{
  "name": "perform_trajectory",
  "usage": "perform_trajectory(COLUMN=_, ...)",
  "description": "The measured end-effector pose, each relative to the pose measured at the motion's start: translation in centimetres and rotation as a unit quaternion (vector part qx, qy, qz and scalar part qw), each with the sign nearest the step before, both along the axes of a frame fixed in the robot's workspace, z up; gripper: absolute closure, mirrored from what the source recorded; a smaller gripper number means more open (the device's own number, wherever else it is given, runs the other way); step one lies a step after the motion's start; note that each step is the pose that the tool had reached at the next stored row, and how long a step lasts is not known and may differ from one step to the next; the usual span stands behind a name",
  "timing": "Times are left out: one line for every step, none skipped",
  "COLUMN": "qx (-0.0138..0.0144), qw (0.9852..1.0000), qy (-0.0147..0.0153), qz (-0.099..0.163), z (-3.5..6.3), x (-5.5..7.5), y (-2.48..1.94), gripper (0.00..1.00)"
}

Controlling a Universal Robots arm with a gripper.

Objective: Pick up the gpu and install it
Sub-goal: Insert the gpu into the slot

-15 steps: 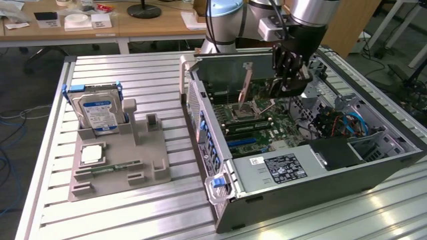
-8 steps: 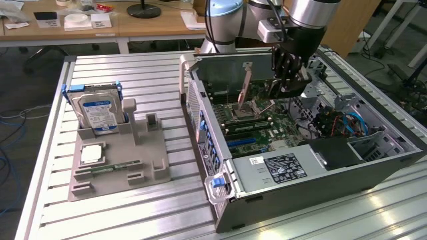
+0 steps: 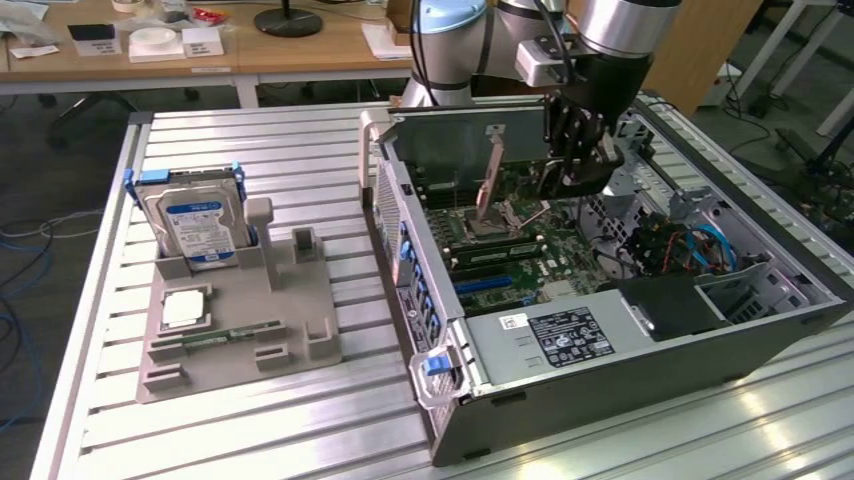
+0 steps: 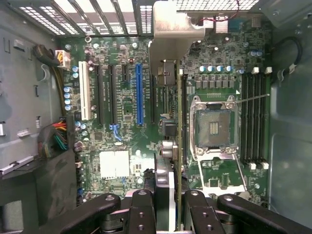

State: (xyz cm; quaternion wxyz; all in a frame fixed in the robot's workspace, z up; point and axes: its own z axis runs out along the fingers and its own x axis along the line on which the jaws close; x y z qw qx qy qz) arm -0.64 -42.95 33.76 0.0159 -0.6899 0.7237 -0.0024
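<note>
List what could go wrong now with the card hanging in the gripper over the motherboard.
1. The gpu, held edge-on in the gripper, hangs nearer the open CPU socket than the blue slot; it may come down off its slot.
2. Its metal bracket sits close to the case's rear grille and might catch.

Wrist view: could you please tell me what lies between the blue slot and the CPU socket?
The gpu, edge-on, held by the gripper, wrist view.

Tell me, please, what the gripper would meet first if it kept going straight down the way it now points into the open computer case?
Most likely the motherboard. The gripper is shut on the gpu, held edge-on above the board, so the card's lower edge would touch first, somewhere between the blue slot and the CPU socket. Depth is unclear.
</note>
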Motion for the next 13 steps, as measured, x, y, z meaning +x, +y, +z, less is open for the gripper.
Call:
perform_trajectory(qx=-0.0038, qw=1.0000, qy=0.0000, qz=0.000, z=0.00, x=0.00, y=0.00, gripper=0.72)
perform_trajectory(qx=-0.0086, qw=1.0000, qy=0.0000, qz=0.000, z=0.00, x=0.00, y=0.00, gripper=0.72)
perform_trajectory(qx=-0.0109, qw=0.9999, qy=0.0000, qz=0.000, z=-0.01, x=0.01, y=0.00, gripper=0.72)
perform_trajectory(qx=-0.0110, qw=0.9999, qy=0.0000, qz=0.000, z=-0.03, x=0.01, y=-0.01, gripper=0.72)
perform_trajectory(qx=-0.0110, qw=0.9999, qy=0.0000, qz=0.000, z=-0.07, x=0.01, y=-0.02, gripper=0.72)
perform_trajectory(qx=-0.0109, qw=0.9999, qy=0.0000, qz=0.000, z=-0.11, x=-0.06, y=-0.02, gripper=0.72)
perform_trajectory(qx=-0.0096, qw=1.0000, qy=-0.0001, qz=0.000, z=-0.15, x=-0.14, y=-0.02, gripper=0.72)
perform_trajectory(qx=-0.0060, qw=1.0000, qy=-0.0001, qz=0.000, z=-0.19, x=-0.14, y=-0.02, gripper=0.72)
perform_trajectory(qx=-0.0018, qw=1.0000, qy=-0.0001, qz=0.000, z=-0.22, x=-0.14, y=-0.02, gripper=0.72)
perform_trajectory(qx=0.0019, qw=1.0000, qy=0.0000, qz=0.000, z=-0.26, x=-0.14, y=-0.03, gripper=0.72)
perform_trajectory(qx=0.0040, qw=1.0000, qy=-0.0001, qz=0.000, z=-0.33, x=-0.14, y=-0.05, gripper=0.72)
perform_trajectory(qx=0.0045, qw=1.0000, qy=-0.0002, qz=0.000, z=-0.44, x=-0.14, y=-0.07, gripper=0.72)
perform_trajectory(qx=0.0045, qw=1.0000, qy=-0.0001, qz=0.000, z=-0.56, x=-0.15, y=-0.08, gripper=0.72)
